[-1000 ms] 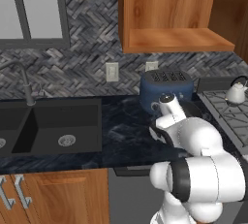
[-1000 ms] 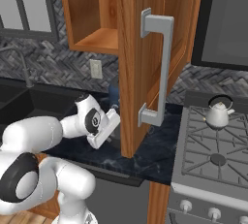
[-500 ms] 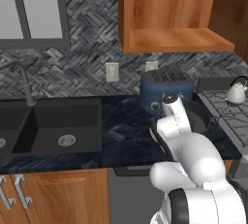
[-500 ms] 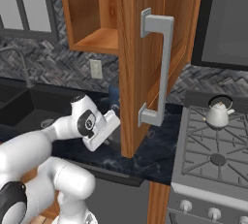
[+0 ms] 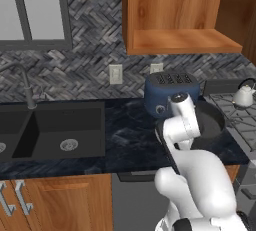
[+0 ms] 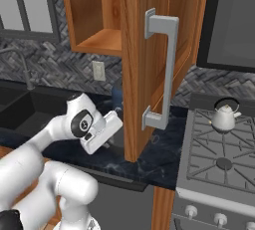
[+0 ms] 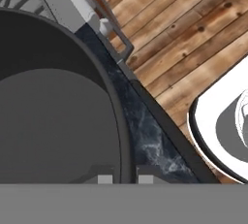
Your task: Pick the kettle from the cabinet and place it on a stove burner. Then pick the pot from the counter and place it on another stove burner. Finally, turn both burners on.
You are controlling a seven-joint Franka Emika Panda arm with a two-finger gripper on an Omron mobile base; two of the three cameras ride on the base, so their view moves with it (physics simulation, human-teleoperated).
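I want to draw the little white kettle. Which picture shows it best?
The right base view: the kettle stands whole on a back stove burner, with lid, spout and black handle clear. The left base view has it small at the right edge.

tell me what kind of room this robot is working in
A rendered home kitchen: a gas range with a white kettle on it, a double sink set in a dark marbled counter, and a blue toaster.
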